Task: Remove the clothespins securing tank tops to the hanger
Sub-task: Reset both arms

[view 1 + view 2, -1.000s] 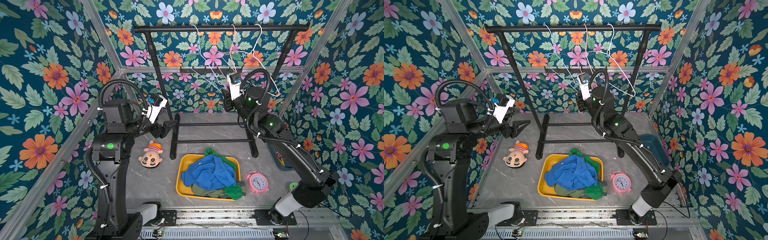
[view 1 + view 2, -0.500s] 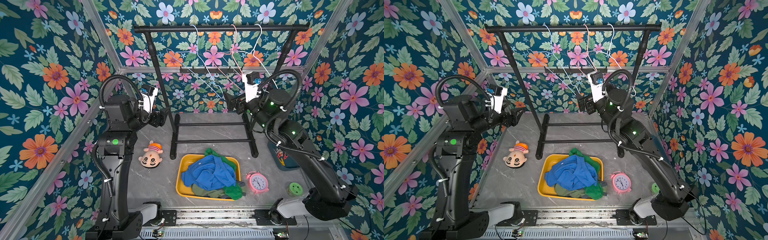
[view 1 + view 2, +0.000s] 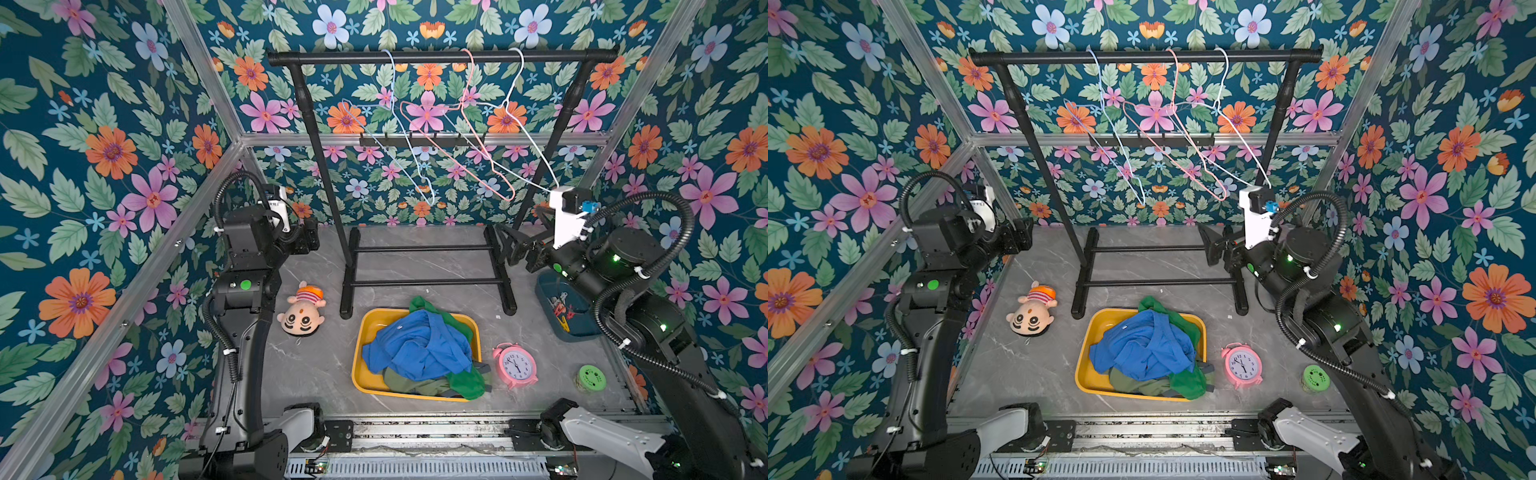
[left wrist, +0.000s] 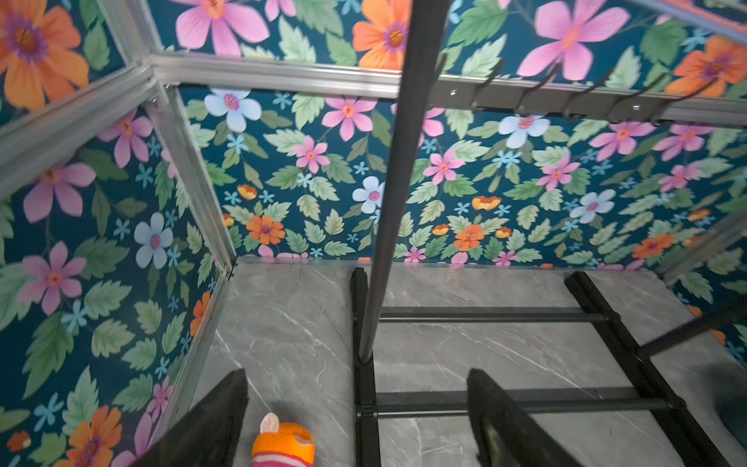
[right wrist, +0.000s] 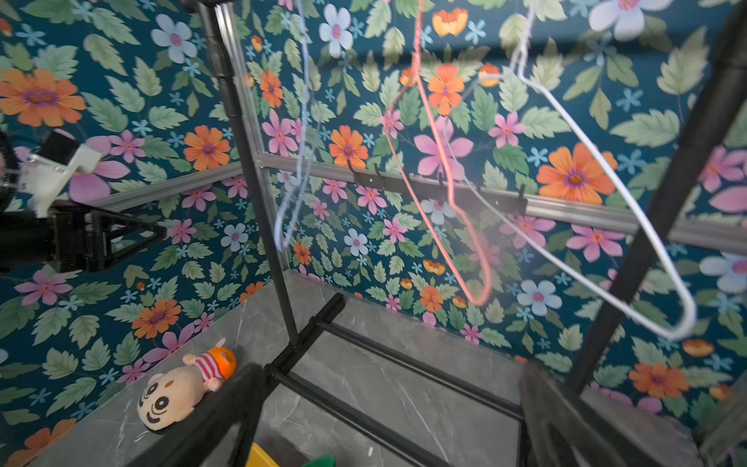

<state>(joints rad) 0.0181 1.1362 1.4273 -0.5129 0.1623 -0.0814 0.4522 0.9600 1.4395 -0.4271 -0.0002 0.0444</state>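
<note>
Hangers [image 5: 483,254] hang bare; the tank tops [image 3: 415,353] lie heaped in a yellow tray [image 3: 358,374], and the clothespins [image 3: 561,311] sit in a blue bin [image 3: 545,286] beside the right arm. Such clips look light, stiff and springy, best squeezed at the tail ends. Left gripper [image 4: 355,376] and right gripper [image 5: 390,372] gape wide, both empty.

A staged robot test cell, lab-style: floral-printed wall panels [image 3: 104,145] set in aluminium framing [image 3: 200,66] box in a grey marble-look table [image 3: 415,266], and two black robot arms [image 3: 245,340] stand on a metal rail [image 3: 415,432] along its near edge.
</note>
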